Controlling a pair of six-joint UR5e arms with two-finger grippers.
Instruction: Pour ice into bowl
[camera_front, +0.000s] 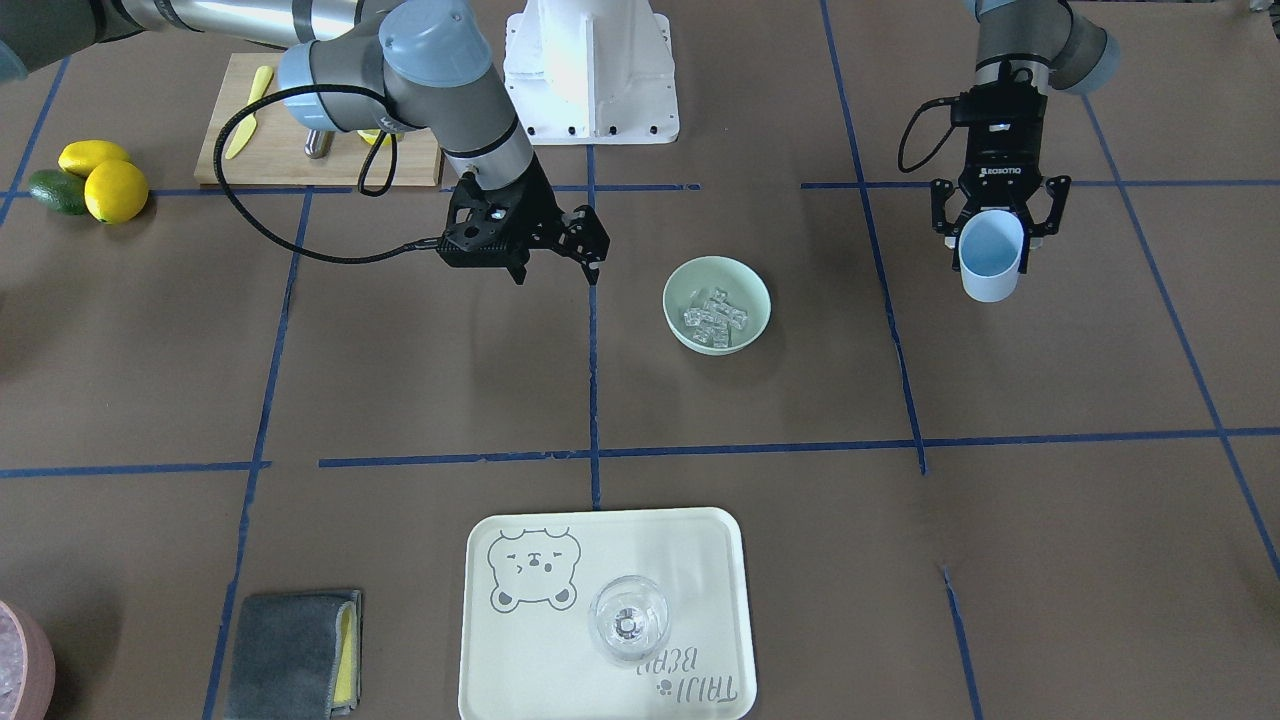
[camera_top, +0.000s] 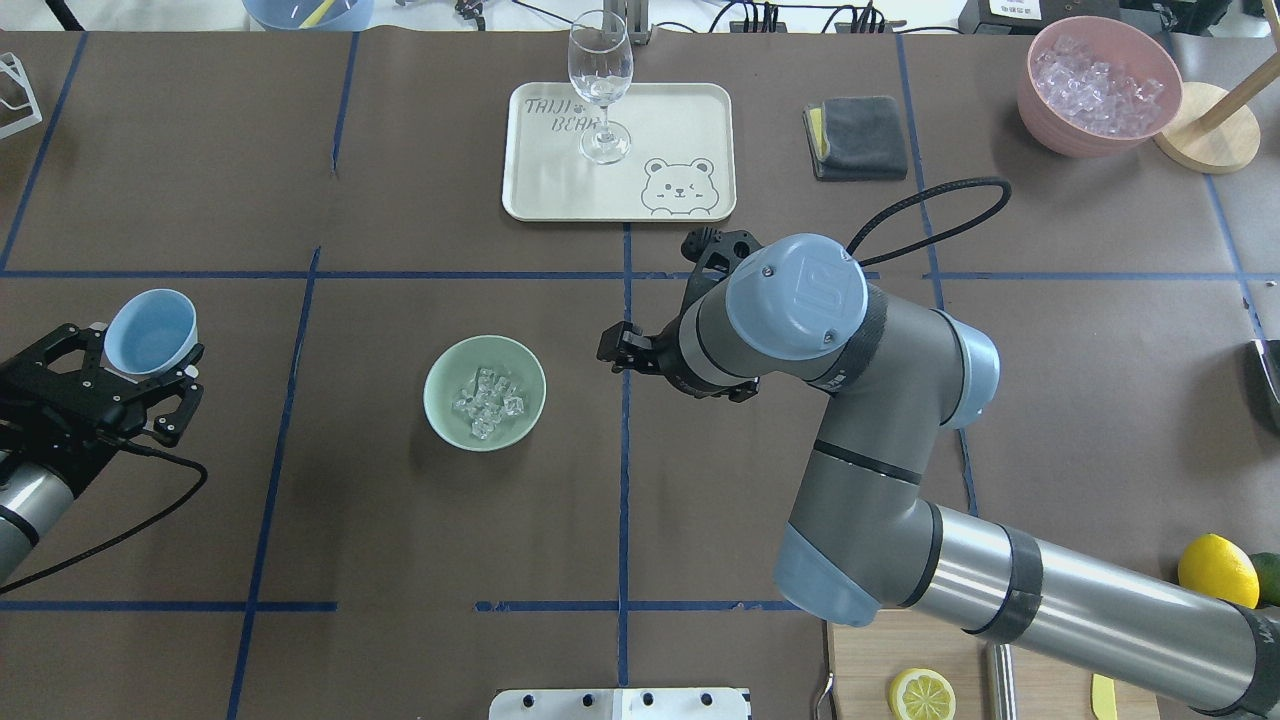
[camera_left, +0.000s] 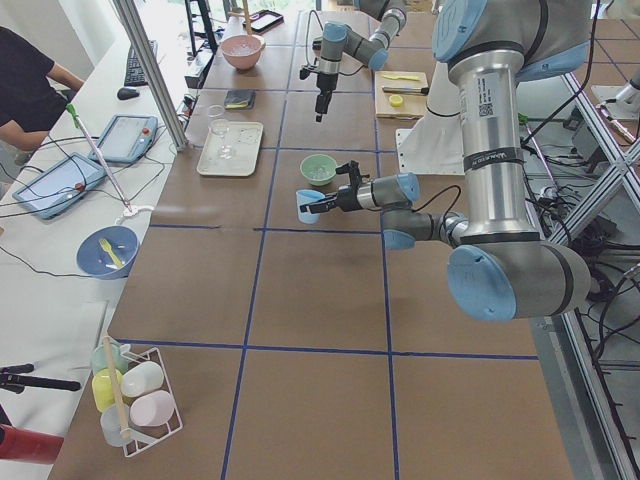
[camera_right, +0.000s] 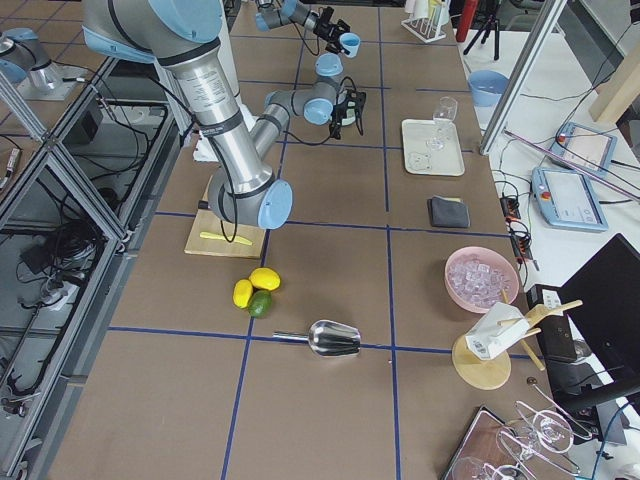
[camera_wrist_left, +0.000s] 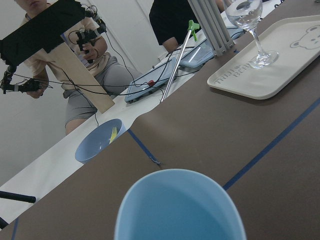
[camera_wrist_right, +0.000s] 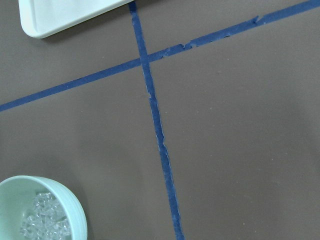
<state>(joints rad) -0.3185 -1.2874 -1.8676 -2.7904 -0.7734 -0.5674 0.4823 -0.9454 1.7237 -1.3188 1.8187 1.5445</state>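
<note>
The ice (camera_front: 716, 318) lay heaped inside the mint-green bowl (camera_front: 690, 275), which stood on the table between my grippers, near my right gripper (camera_front: 557, 272), whose fingers were spread apart holding nothing, and well apart from my left gripper (camera_front: 992, 255), which was clamped on the light blue cup (camera_front: 990, 275).

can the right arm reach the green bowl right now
Probably yes. The right gripper hangs open and empty close beside the mint-green bowl, with only bare table between them and nothing over the ice.
</note>
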